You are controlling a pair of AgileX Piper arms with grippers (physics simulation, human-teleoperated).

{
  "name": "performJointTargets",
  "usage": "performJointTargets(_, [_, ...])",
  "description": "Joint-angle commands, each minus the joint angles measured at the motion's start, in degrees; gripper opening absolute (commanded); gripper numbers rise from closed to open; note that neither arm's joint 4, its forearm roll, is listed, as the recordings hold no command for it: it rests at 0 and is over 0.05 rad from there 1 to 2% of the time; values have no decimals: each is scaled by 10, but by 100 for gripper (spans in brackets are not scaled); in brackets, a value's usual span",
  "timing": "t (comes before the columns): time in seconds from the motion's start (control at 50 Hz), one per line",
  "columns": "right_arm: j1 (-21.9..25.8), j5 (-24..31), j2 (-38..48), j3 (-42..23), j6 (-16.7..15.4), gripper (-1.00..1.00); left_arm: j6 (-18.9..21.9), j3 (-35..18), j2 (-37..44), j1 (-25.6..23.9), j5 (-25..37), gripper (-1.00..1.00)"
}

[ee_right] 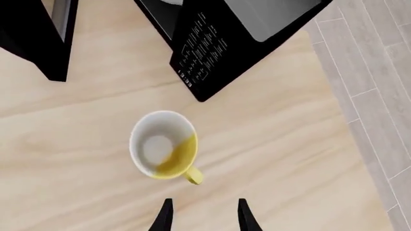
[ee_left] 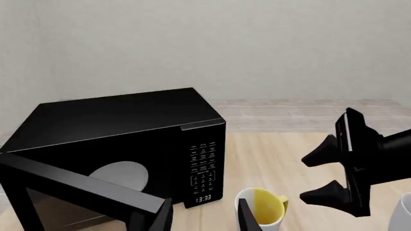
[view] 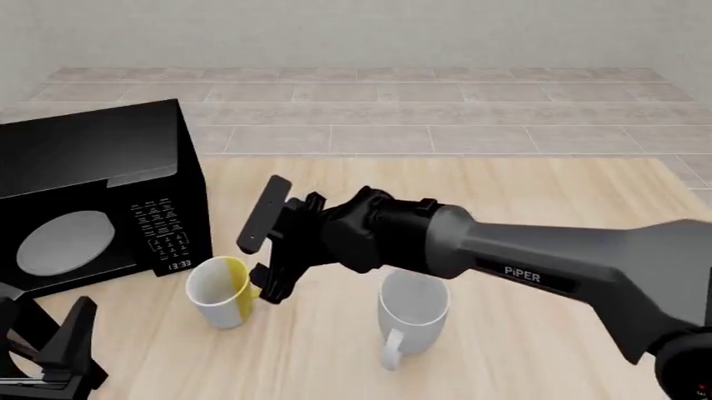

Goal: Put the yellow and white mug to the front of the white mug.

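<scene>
The yellow and white mug (view: 220, 292) stands upright on the wooden table in front of the microwave, its yellow handle toward the right arm. It also shows in the left wrist view (ee_left: 264, 207) and the right wrist view (ee_right: 161, 144). The white mug (view: 412, 310) stands upright to its right, handle toward the table's front; its edge shows in the left wrist view (ee_left: 403, 214). My right gripper (view: 267, 250) is open and empty, hovering just above the two-tone mug's handle side; it also shows in the right wrist view (ee_right: 204, 219). My left gripper (view: 50, 346) is open and empty at the front left.
A black microwave (view: 89, 200) stands at the table's left with its door swung open toward the left gripper (ee_left: 77, 187). The wooden table (view: 556, 200) reaches back to a tiled floor. The right arm's body spans the table's right side.
</scene>
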Motion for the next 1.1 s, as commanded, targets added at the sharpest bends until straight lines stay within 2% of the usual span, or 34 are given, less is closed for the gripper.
performJointTargets(0.02, [5,-1,30,-19,-4,100,0,0,0,0,0,100])
performJointTargets(0.74, [5,-19,97,-30,-13,100,0,0,0,0,0,100])
performJointTargets(1.1, [-14,-7,132,-50,-38,100,0,0,0,0,0,100])
